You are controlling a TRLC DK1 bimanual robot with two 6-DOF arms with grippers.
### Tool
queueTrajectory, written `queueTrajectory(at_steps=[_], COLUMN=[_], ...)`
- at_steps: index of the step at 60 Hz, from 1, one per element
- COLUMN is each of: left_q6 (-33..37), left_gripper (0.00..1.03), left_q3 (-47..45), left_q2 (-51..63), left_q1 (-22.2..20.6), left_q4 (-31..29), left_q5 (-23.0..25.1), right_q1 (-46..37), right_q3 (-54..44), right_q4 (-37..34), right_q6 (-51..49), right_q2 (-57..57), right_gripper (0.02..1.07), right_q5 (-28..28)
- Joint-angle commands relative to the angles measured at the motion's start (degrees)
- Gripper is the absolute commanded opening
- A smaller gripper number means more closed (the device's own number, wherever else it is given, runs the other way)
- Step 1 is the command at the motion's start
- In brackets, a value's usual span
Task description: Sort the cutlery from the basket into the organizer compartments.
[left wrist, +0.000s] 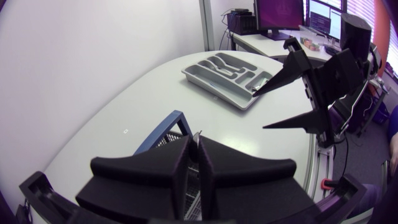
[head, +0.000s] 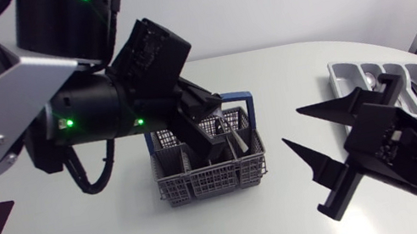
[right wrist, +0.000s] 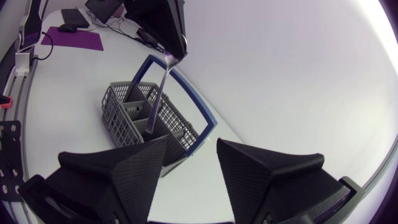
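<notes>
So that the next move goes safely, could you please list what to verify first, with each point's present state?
1. Left gripper shut on the utensil: ok.
2. Utensil clear of the basket: not ok, its lower end is inside.
3. Utensil's kind, for choosing a compartment: cannot tell.
4. Right gripper open, apart from the basket: ok.
5. Way to the organizer free: not ok, the right gripper seems to stand between.
</notes>
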Motion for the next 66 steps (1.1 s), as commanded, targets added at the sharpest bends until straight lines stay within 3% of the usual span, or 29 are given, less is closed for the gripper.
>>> queueTrajectory(at_steps=[1,22,35,45,60,66], left_q6=[-4.25,-8.91,-10.23,-10.58,-10.58,-10.58], left_gripper=[0.04,0.04,0.04,0.04,0.04,0.04], left_q3=[2.37,4.12,4.65,4.47,4.21,4.04], left_q2=[2.07,4.97,5.32,5.32,5.32,5.32], left_q1=[0.56,3.11,4.52,5.31,5.66,5.57], left_q4=[1.97,6.54,6.54,6.54,6.54,6.54], left_q5=[1.03,3.49,5.68,6.48,6.91,6.91], right_q1=[0.69,0.95,0.86,0.78,0.86,0.95], right_q3=[1.69,5.99,10.13,12.15,13.64,13.55], right_q4=[3.41,13.34,16.33,16.86,17.12,17.21], right_q6=[1.58,4.04,6.15,6.59,6.94,6.94], right_q2=[3.83,17.18,24.66,27.64,28.7,28.7], right_gripper=[0.62,0.61,0.44,0.43,0.19,0.17], right_q5=[-0.59,-0.76,-0.5,-0.41,0.38,0.38])
